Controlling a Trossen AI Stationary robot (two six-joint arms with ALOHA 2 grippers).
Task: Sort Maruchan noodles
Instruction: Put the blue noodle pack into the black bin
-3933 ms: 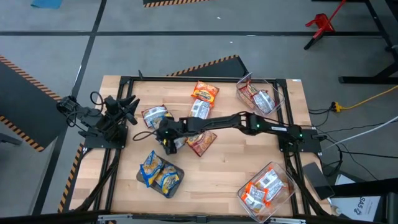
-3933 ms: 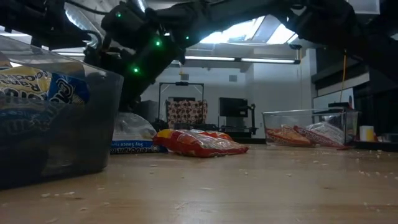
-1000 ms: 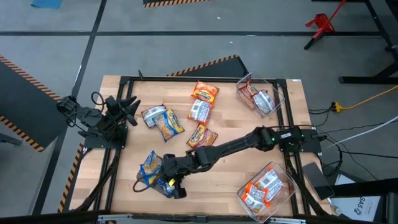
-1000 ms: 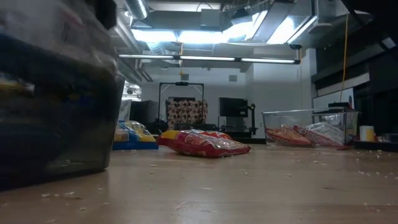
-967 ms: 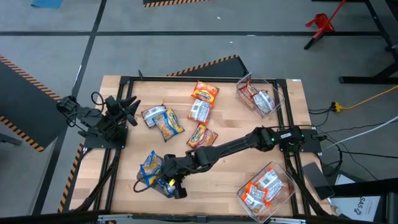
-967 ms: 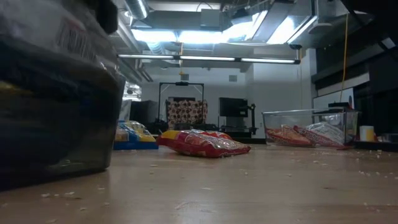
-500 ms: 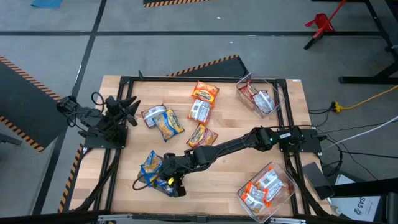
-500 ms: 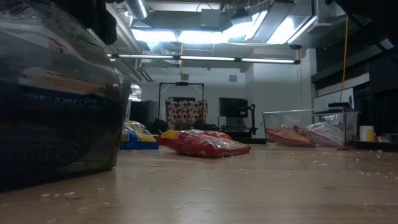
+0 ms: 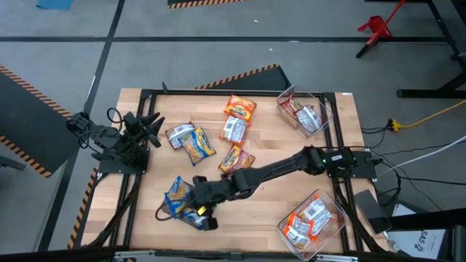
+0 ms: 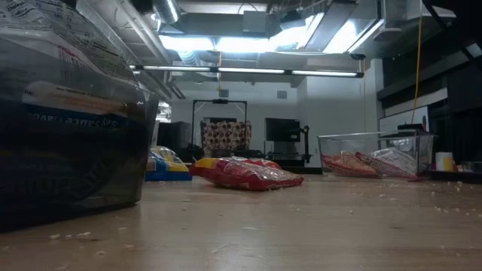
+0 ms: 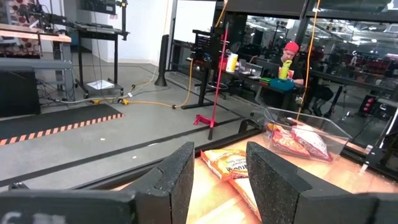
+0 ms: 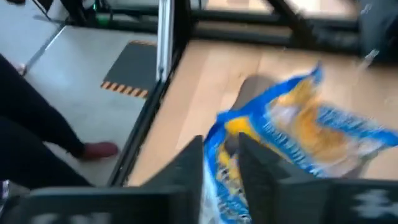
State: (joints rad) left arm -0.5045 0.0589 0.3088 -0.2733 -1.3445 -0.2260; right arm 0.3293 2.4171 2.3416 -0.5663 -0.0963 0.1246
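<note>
My right gripper [image 9: 198,207] [image 12: 221,143] hangs over the dark grey near-left bin [image 9: 169,215] [image 10: 113,173]. That bin holds blue-yellow Maruchan noodles [image 9: 180,196] [image 12: 298,124]. The gripper's fingers stand a little apart, and a packet in the bin shows through the gap below them. Several loose packets lie flat on the table: silver-white [image 9: 180,135], yellow-orange [image 9: 198,148], orange-red [image 9: 239,108], silver [image 9: 234,129] and dark red [image 9: 237,158] [image 10: 245,173]. My left gripper [image 9: 149,124] [image 11: 219,149] waits at the table's left edge, open and holding nothing.
A clear bin [image 9: 304,113] [image 10: 373,154] with red and silver packets stands at the far right. Another bin [image 9: 313,218] with orange and silver packets stands at the near right. A black frame [image 9: 218,92] borders the table. Bare wood lies between the bins.
A packet that was blurred above the near-left bin has dropped in and now lies still on the others. My right gripper has risen clear of the bin and nearly out of the low view.
</note>
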